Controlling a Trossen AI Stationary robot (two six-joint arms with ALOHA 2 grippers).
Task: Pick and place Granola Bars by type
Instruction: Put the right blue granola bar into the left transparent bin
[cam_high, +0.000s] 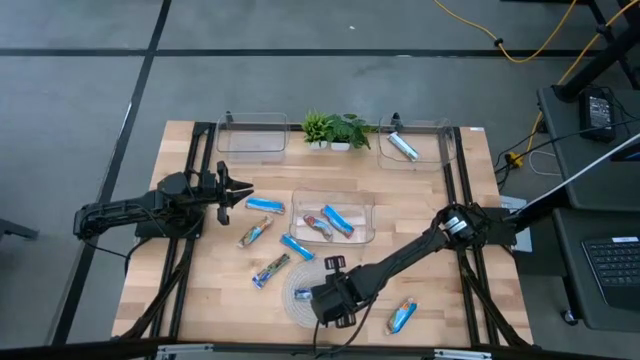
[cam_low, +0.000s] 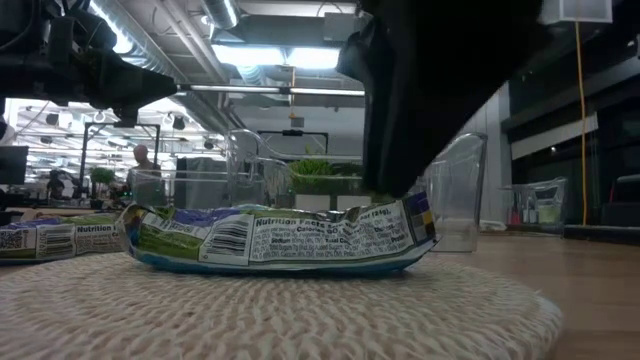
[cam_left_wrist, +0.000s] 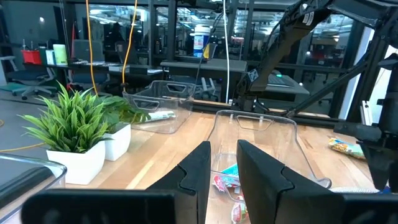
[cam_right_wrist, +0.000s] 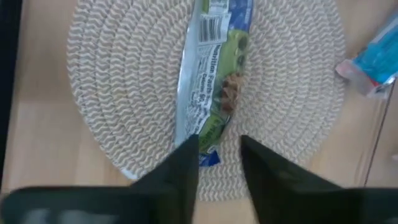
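The right gripper (cam_right_wrist: 219, 152) is low over the round woven mat (cam_high: 300, 308) near the front edge of the wooden table (cam_high: 440, 300). One granola bar (cam_right_wrist: 211, 81) lies flat on this mat, its nutrition label turned up, with green and blue print. In the right wrist view the two dark fingers (cam_right_wrist: 180, 174) stand on both sides of one end of the bar, with a narrow gap between them; I cannot tell if they already press the wrapper or only frame it. In the low view the dark gripper body comes down onto the bar's end, where the wrapper looks a little crumpled.

The left gripper (cam_high: 238, 188) hangs above the left part of the table, just beside a bright blue bar (cam_high: 264, 206). Its fingers (cam_left_wrist: 196, 171) are near each other with a small gap, and nothing is between them.

The other bars are spread over the table. Two lie in the clear bin (cam_high: 360, 212) in the middle: a blue one (cam_high: 337, 220) and a brownish one (cam_high: 318, 228). One blue bar (cam_high: 403, 147) lies in the clear bin (cam_high: 440, 130) at the back right. The back left bin (cam_high: 252, 123) holds no bar. A small green plant (cam_high: 335, 128) stands between the two back bins. Loose on the wood are two blue bars (cam_high: 296, 247), two blue-and-brown bars (cam_high: 254, 234) (cam_high: 271, 269) left of the mat, and one blue-and-orange bar (cam_high: 402, 317) right of the mat.
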